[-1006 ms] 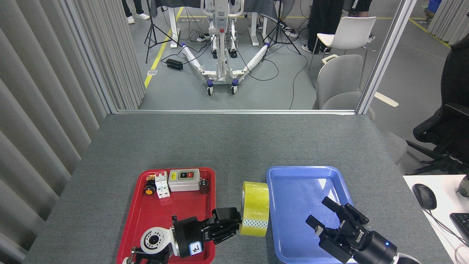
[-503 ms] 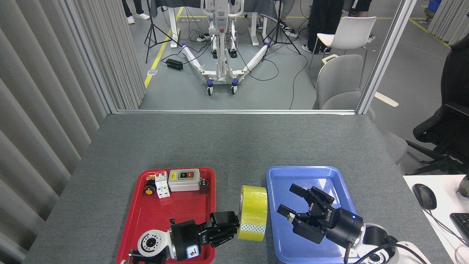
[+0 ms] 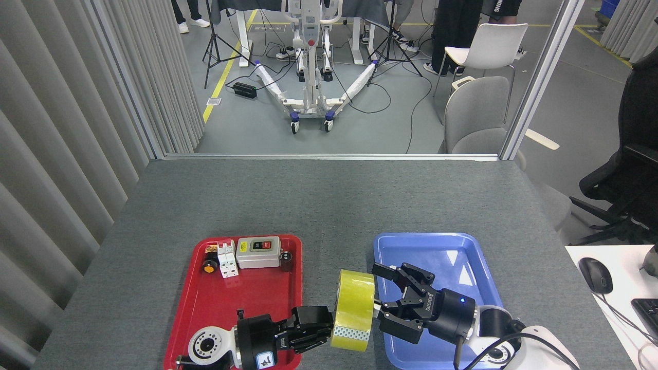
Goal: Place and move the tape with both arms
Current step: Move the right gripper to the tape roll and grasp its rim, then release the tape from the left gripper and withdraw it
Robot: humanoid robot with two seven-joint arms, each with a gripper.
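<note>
Head view
Tape: yellow roll standing on edge, at 6 o'clock on the table, in the gap between the red tray and the blue tray; whether it rests on the cloth or is lifted I cannot tell.
Left gripper: comes in from 7 o'clock over the red tray; black fingers clenched against the tape's left face, grasping the roll.
Right gripper: comes in from 5 o'clock over the blue tray; fingers spread, released, tips just beside the tape's right face; upper finger near the roll's top edge, lower one near its bottom; touching or not, I cannot tell. Blue light lit on its body.
Red tray contents: at its 12 o'clock end, a grey switch box with a white breaker just beside it at 9 o'clock; a small black-and-orange round part further left.
Table: grey cloth, trays well apart from its far edge.
Beyond the table: grey chair at 1 o'clock, white wheeled frame at 12 o'clock.
</note>
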